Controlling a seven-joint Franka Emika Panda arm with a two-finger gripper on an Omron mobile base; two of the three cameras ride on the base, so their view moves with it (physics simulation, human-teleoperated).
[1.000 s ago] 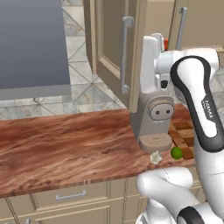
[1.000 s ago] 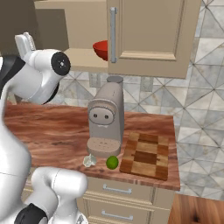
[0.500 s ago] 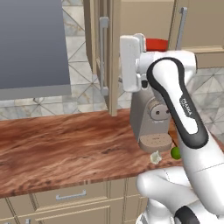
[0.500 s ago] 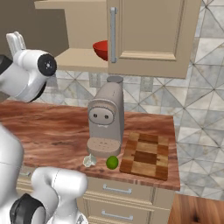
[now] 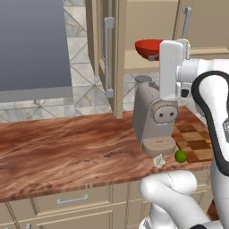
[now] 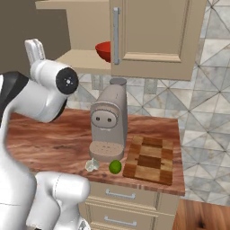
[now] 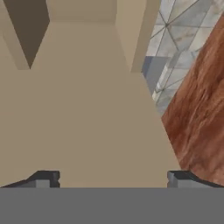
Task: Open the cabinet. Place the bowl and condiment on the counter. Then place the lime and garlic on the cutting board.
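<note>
Left base view: cabinet [image 5: 112, 62] door swung open, first step only half done.
Gripper [image 7: 113, 177] spread wide, empty; bowl [image 5: 150, 48] still on the shelf, lime [image 5: 180, 156] and garlic [image 5: 159, 161] beside the cutting board [image 5: 194, 138], not on it.

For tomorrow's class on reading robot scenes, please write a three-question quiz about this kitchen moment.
1. True or false: the bowl sits on the counter.
2. What lies nearer the cutting board? A) the lime B) the garlic
3. Fill in: the tool is ____.

Key: 1 false, it is in the cabinet; 2 A; 3 open.
</note>
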